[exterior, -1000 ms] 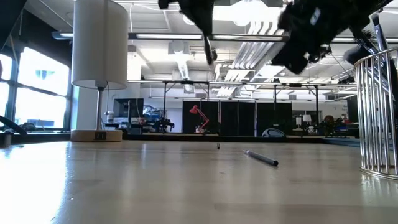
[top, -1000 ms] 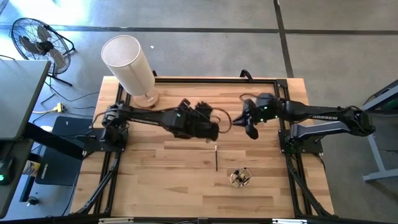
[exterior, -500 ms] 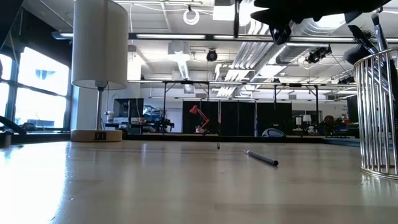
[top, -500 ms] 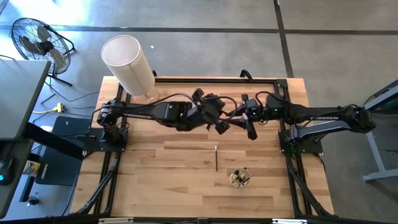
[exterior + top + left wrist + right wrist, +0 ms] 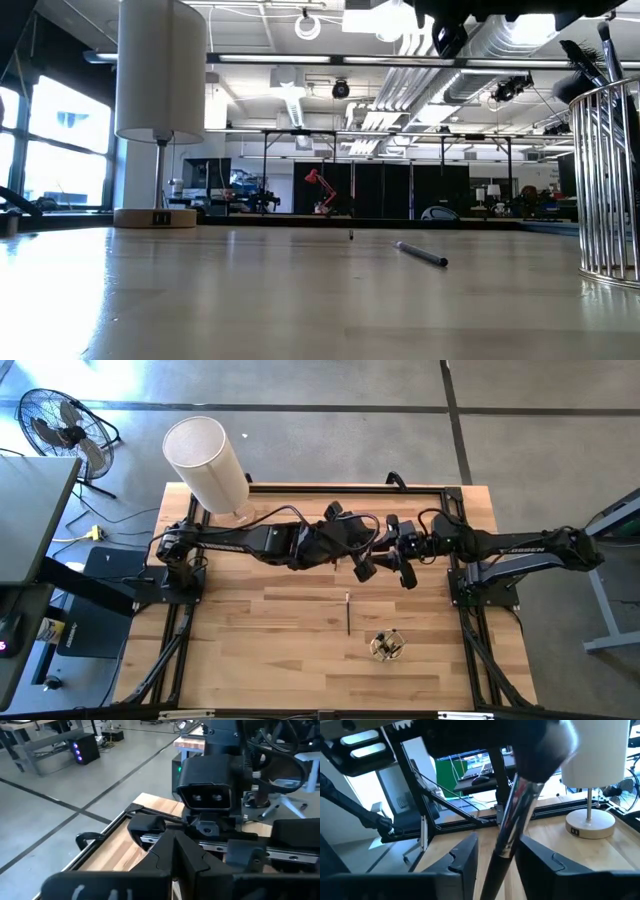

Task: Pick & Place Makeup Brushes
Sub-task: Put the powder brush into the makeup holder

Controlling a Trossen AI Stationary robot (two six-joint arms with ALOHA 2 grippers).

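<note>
I see a pale wooden table in a big room, with a tall lamp with a white shade at its far left corner. I place things from that lamp.

Both arms meet in the air, well to the right of the lamp. My left gripper has its fingers pressed together, and I think it holds the makeup brush with the shiny silver neck and dark handle. My right gripper has its fingers apart, one on each side of that brush, not yet squeezing.

To pass it well, I would close the right fingers gently on the handle first and only then let the left go.

Another thin dark brush lies flat, farther from the lamp, near the silver wire cup.
</note>
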